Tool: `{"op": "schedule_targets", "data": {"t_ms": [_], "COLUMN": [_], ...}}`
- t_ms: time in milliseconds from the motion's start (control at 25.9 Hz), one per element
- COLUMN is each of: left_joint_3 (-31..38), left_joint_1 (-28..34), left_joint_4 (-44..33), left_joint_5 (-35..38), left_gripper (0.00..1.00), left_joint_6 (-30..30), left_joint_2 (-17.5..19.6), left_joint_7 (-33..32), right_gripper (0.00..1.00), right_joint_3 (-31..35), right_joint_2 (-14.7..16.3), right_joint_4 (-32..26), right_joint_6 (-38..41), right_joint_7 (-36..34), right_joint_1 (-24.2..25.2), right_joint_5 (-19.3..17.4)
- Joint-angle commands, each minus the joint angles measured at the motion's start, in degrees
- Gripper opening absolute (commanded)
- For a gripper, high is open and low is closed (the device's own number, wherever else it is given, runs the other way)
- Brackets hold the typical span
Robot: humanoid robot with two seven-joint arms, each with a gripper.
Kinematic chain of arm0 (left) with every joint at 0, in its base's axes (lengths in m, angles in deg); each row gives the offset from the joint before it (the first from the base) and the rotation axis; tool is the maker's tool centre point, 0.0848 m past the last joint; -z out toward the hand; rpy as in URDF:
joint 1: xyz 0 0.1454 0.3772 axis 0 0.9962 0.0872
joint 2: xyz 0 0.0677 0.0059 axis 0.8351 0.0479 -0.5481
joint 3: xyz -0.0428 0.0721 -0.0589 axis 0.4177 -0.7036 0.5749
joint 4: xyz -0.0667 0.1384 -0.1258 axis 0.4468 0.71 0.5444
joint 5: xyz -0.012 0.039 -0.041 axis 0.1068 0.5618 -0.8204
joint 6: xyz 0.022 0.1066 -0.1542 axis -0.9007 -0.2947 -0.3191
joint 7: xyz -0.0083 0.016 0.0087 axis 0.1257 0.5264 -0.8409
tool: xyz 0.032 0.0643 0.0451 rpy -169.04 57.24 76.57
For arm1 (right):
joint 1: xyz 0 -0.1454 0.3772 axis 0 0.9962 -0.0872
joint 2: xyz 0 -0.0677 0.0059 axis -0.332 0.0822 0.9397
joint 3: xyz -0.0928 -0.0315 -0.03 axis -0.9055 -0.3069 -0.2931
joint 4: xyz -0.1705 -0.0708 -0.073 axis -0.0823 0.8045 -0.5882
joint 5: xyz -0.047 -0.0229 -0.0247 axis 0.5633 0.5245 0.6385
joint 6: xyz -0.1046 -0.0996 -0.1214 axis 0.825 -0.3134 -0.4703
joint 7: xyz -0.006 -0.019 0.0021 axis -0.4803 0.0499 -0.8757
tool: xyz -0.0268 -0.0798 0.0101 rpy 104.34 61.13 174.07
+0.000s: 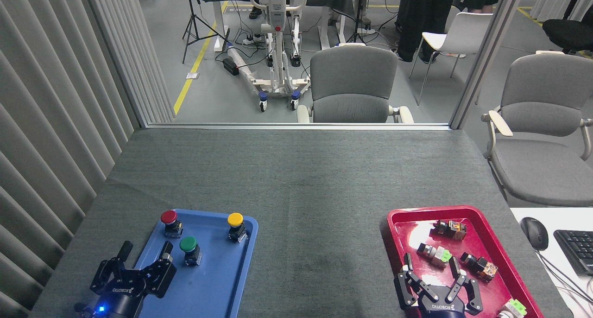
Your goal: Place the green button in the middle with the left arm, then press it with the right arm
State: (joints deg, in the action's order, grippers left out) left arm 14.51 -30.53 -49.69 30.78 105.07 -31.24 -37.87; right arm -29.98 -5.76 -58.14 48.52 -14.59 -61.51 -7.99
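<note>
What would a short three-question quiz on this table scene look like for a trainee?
1. True or false: the green button stands in the blue tray.
2. Which button is nearest the left gripper? A red button, B green button, C yellow button.
3. Fill in: the right gripper hangs open over the ___ tray.

Key: 1 true; 2 B; 3 red.

Bare felt middle (319,193) wide open, green button (189,245) crowded by red button (169,218), yellow button (236,221) farther off
</note>
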Motion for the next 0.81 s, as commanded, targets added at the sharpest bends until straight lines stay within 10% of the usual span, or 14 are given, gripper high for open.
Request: {"op": "schedule_targets", "data": {"t_ms": [0, 772], "left_joint_3": [0.0, -4.2], "left_joint_1": [-0.2, -1.7], "left_joint_4": [1.2, 6.7], "left_joint_5": [0.1, 12.8], "left_gripper": [1.00, 1.00], "left_joint_6": [0.0, -3.9], "left_joint_2": [-0.5, -3.0], "left_joint_7": [0.1, 1.1], "right_gripper": [1.00, 1.00], "right_joint_3": [0.0, 0.0], "right_joint_2": [-0.1, -0.2], "right_joint_4": [0.0, -0.2], "right_joint_6": [0.3, -0.1], "right_joint_7": [-0.1, -0.2], "right_joint_1": [0.0, 0.0], "right_joint_5": [0.0, 0.1]}}
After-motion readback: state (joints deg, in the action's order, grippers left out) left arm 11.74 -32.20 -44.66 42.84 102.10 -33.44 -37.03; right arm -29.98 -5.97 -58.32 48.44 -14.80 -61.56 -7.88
